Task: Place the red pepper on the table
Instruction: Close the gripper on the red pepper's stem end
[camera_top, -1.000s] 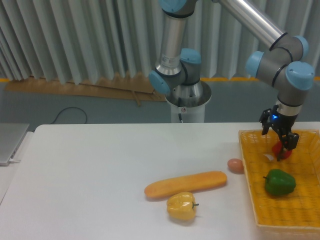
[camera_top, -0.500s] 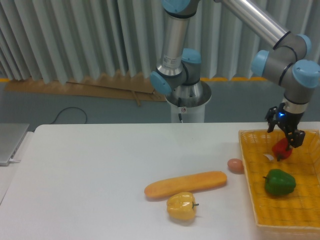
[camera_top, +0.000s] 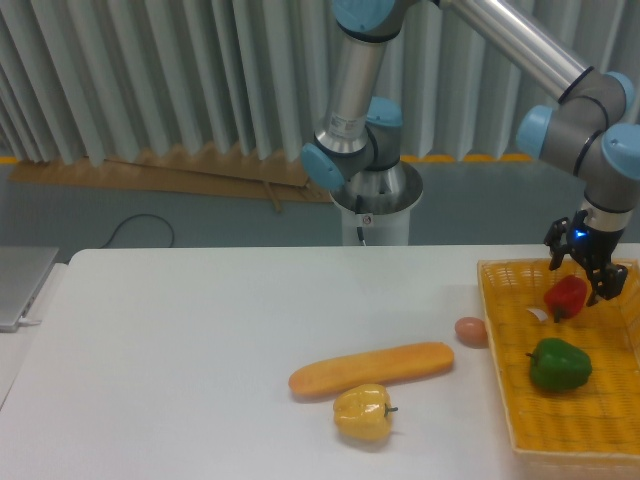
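Observation:
The red pepper (camera_top: 565, 297) lies in the yellow woven basket (camera_top: 505, 385) at the right, near its back edge. My gripper (camera_top: 598, 284) hangs just to the pepper's upper right, above the basket. Its dark fingers point down and look spread, with nothing between them. The left finger is well above the pepper; they do not touch. The white table (camera_top: 200, 340) spreads out to the left of the basket.
A green pepper (camera_top: 559, 364) sits in the basket in front of the red one. On the table lie a pinkish egg-like ball (camera_top: 471, 331), a long orange vegetable (camera_top: 371, 368) and a yellow pepper (camera_top: 363, 413). A laptop edge (camera_top: 20, 285) is at the far left.
My gripper has moved right and slightly away from above the red pepper, which now shows more fully. The pepper has stayed in the basket, not shifting at all.

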